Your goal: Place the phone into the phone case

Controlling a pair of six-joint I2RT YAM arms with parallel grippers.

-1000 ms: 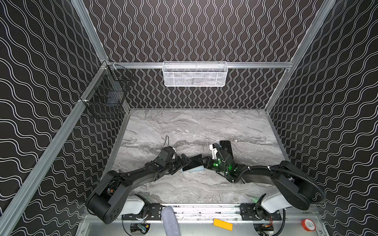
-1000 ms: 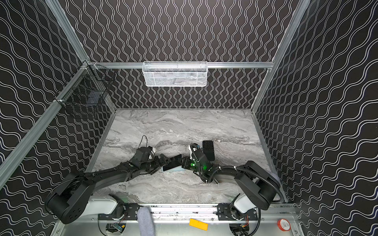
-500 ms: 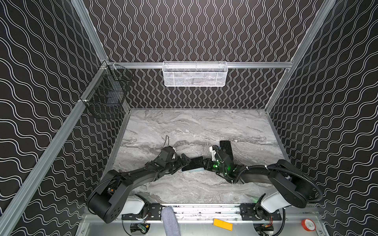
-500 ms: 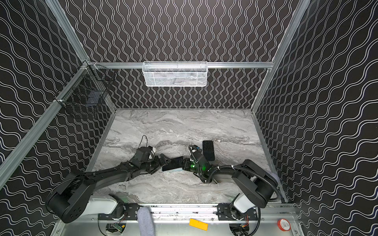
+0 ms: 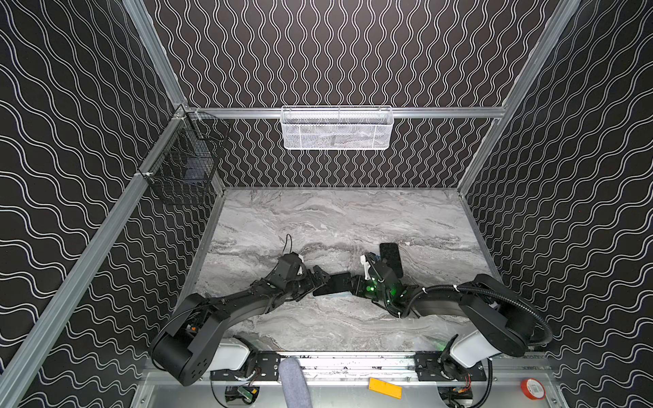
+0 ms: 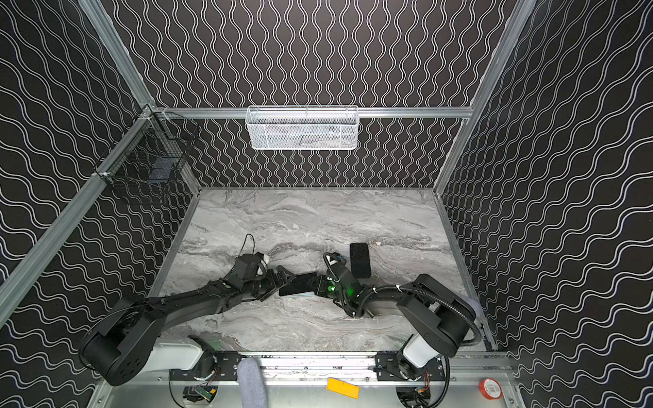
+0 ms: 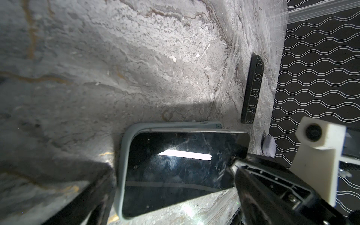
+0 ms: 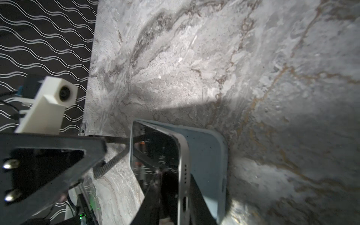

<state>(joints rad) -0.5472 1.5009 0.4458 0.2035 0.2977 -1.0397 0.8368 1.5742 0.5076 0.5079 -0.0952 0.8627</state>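
A black phone (image 5: 332, 282) (image 6: 298, 282) lies partly in a pale blue-grey phone case (image 7: 124, 155) on the marble table (image 5: 353, 219), between both grippers. The phone (image 7: 175, 165) sits in the case at its left end. Its port end (image 8: 183, 175) is lifted off the case (image 8: 206, 155). My right gripper (image 5: 354, 284) (image 6: 319, 285) is shut on that port end, one finger (image 8: 167, 194) on the screen and one (image 8: 196, 194) under the phone, between it and the case. My left gripper (image 5: 319, 279) (image 6: 282, 279) stands open at the other end, one finger (image 7: 91, 194) beside the case.
A second black slab (image 5: 390, 259) (image 7: 252, 91) lies flat just behind the right gripper. A white mesh basket (image 5: 337, 129) hangs on the back wall and a black wire basket (image 5: 183, 169) on the left wall. Patterned walls close in three sides.
The right gripper's jaws have eased slightly around the phone's end. It has come down a little, lowering that end toward the case, while the left arm stays where it was.
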